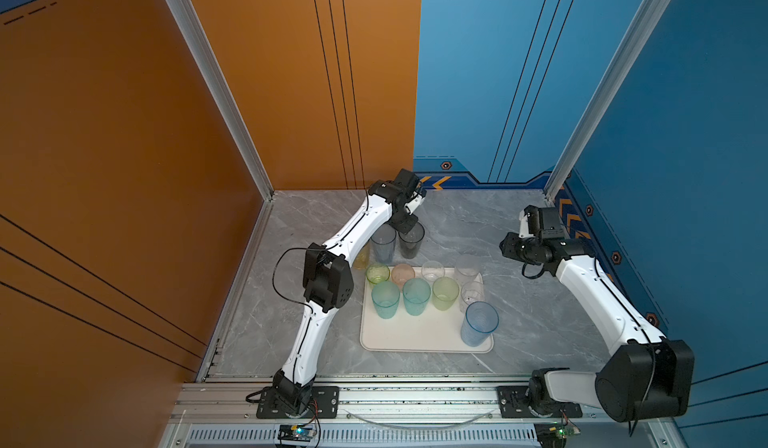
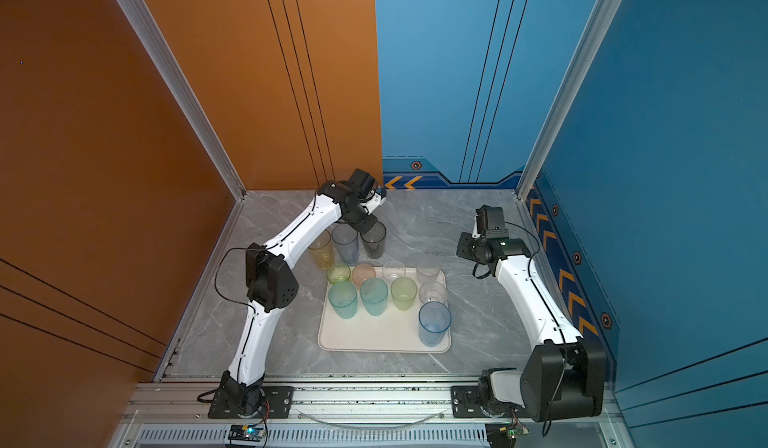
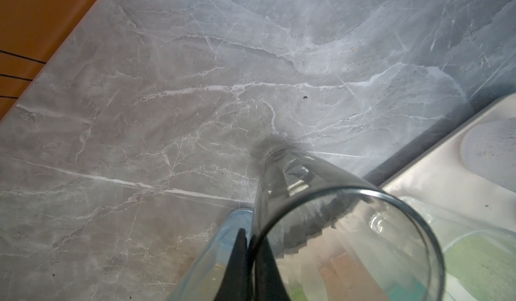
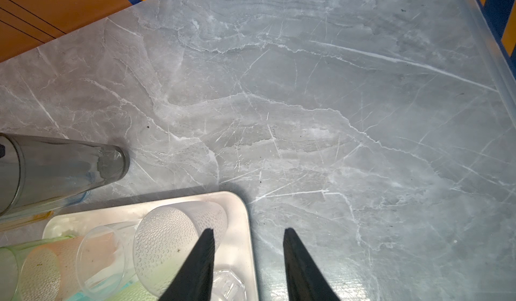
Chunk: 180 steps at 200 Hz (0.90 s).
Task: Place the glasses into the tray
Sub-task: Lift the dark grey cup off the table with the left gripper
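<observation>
Standing on tray (image 1: 415,333): nine glasses (image 1: 417,296); three outside it.

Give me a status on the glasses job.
Done: nine tumblers stand in the tray. In hand: the left claw is shut on the rim of the smoky grey tumbler, which stands on the table beyond the tray. Left: that one, plus the blue-grey tumbler and the yellow tumbler beside it. The right claw is open and holds nothing.
</observation>
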Each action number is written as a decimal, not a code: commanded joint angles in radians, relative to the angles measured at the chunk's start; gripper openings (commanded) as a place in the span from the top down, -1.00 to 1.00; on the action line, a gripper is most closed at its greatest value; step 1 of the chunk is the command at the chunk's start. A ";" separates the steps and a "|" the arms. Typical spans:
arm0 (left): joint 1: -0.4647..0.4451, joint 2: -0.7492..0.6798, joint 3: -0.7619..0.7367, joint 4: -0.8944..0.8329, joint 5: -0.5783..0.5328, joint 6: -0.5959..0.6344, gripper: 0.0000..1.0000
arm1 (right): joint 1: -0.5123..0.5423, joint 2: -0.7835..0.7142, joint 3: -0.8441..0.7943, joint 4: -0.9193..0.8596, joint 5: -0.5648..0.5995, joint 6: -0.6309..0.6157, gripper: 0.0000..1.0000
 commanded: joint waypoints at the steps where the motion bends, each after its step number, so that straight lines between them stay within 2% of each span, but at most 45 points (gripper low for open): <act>1: 0.000 0.012 0.016 -0.017 0.007 0.014 1.00 | 0.005 0.003 -0.013 0.018 -0.006 -0.006 0.20; 123: -0.033 -0.035 0.102 -0.015 0.007 -0.012 1.00 | 0.003 -0.039 -0.062 0.031 -0.003 -0.001 0.21; 180: -0.079 -0.145 0.107 -0.014 -0.047 0.007 1.00 | 0.001 -0.074 -0.077 0.026 -0.003 -0.001 0.20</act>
